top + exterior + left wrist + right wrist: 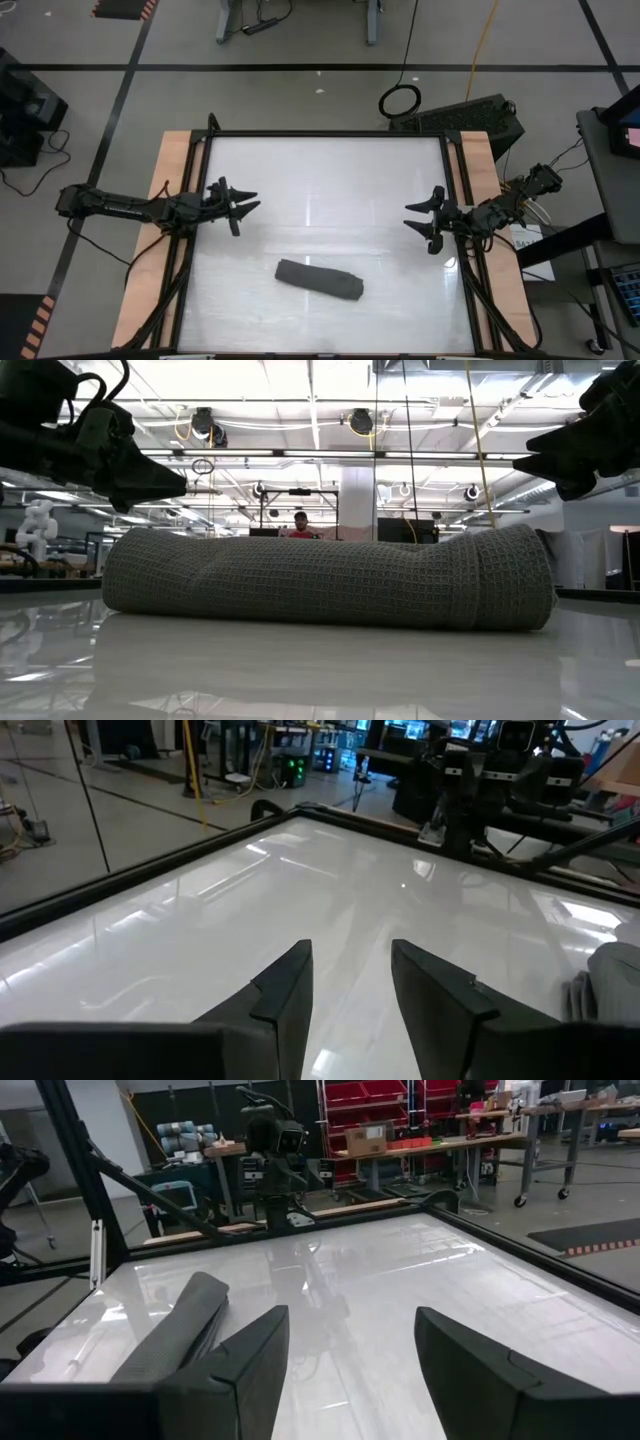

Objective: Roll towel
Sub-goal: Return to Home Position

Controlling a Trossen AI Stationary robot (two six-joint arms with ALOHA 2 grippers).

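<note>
Plainly empty, the left gripper (250, 201) hovered with its fingers spread over the table's left side. The right gripper (410, 216), likewise spread and holding nothing, hovered over the right side. Between them, well apart from both, the towel (319, 278) lay rolled into a short log on the white table (330, 180). Rolling looked done and parking the arms seemed the step in hand; each was already clear of the roll.
</note>
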